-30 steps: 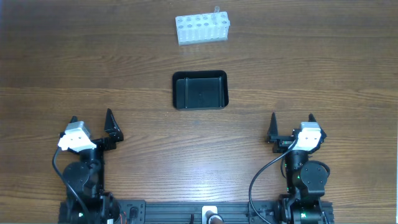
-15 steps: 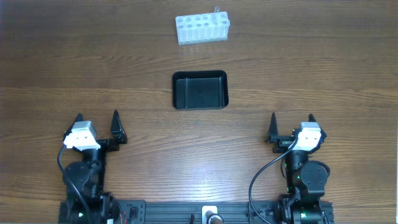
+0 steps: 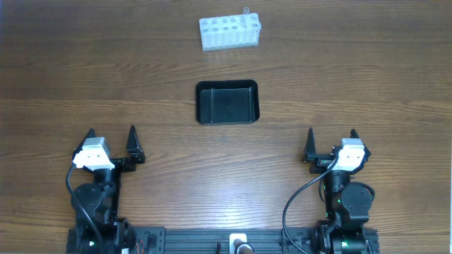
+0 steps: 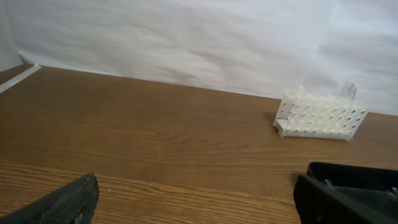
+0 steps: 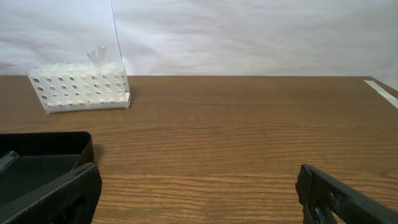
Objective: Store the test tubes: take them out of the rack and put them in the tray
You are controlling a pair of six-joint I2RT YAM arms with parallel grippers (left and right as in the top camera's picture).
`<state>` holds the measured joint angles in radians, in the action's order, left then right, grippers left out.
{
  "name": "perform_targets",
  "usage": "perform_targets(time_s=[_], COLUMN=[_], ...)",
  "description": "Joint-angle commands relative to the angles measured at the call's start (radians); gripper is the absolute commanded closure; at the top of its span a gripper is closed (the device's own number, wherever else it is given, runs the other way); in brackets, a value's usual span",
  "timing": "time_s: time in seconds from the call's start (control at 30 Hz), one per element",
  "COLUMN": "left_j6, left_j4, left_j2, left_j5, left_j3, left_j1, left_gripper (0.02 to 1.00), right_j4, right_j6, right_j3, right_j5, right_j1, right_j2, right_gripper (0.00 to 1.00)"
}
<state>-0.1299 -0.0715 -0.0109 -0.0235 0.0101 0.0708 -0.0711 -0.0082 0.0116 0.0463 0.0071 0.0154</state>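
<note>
A white test tube rack stands at the far middle of the table, with one clear test tube sticking up at its right end. The rack and tube also appear in the left wrist view, and the rack and tube in the right wrist view. A black tray sits just in front of the rack. My left gripper is open near the front left, far from both. My right gripper is open near the front right.
Bare wooden tabletop spreads between the tray and both arms. A white backdrop rises behind the far edge of the table. The tray's far and right walls show low in the right wrist view.
The left gripper has swung a little to the right and squared up, then stopped. The right arm, the rack and the tray have not moved.
</note>
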Motion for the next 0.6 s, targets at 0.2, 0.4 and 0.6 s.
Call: perform_targets(time_s=[0.2,0.4,0.6], left_j6=[0.018,0.018,0.019], left_j4=[-0.004,-0.004,-0.004], left_j2=[0.006,0.006,0.006], left_j5=[-0.020,-0.020,-0.020], left_j3=[-0.004,-0.004,-0.004], left_j1=[0.005,0.005,0.005], left_gripper=[0.020,0.020,0.020], right_j4=[0.005,-0.063,-0.378], right_j6=[-0.008,0.034,0.082], right_j3=[-0.006,0.101,0.441], right_j5=[0.000,-0.034,0.209], right_j1=[-0.006,-0.006,-0.006], right_j2=[-0.011,-0.011,0.015], right_gripper=[0.009,0.007,0.007])
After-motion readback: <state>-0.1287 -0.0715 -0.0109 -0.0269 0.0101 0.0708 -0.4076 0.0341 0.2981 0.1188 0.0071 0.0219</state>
